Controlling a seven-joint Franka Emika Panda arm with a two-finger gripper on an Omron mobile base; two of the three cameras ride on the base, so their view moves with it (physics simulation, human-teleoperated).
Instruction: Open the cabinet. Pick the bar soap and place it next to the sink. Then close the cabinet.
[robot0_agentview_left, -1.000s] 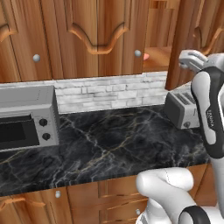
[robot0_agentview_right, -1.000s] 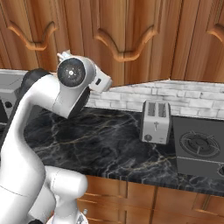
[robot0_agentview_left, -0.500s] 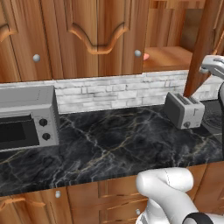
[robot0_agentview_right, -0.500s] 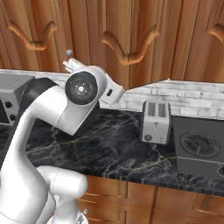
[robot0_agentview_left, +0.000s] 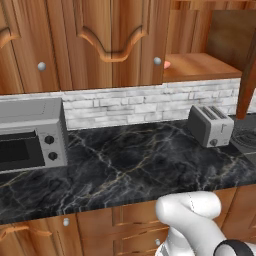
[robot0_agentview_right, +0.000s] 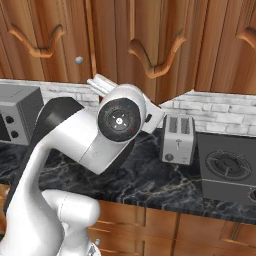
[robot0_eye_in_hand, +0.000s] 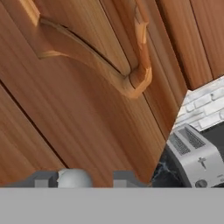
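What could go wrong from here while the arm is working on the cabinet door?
1. The knob of the cabinet door sits off-centre between the jaws, close to one finger, so it might slip free.
2. The bar soap lies at the left end of the shelf, partly behind the neighbouring closed door; reaching for it may bump that door.

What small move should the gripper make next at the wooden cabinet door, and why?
Probably ease the gripper back off the round silver knob: the brown wooden cabinet door stands swung out, and the small pink bar soap lies exposed on the shelf.
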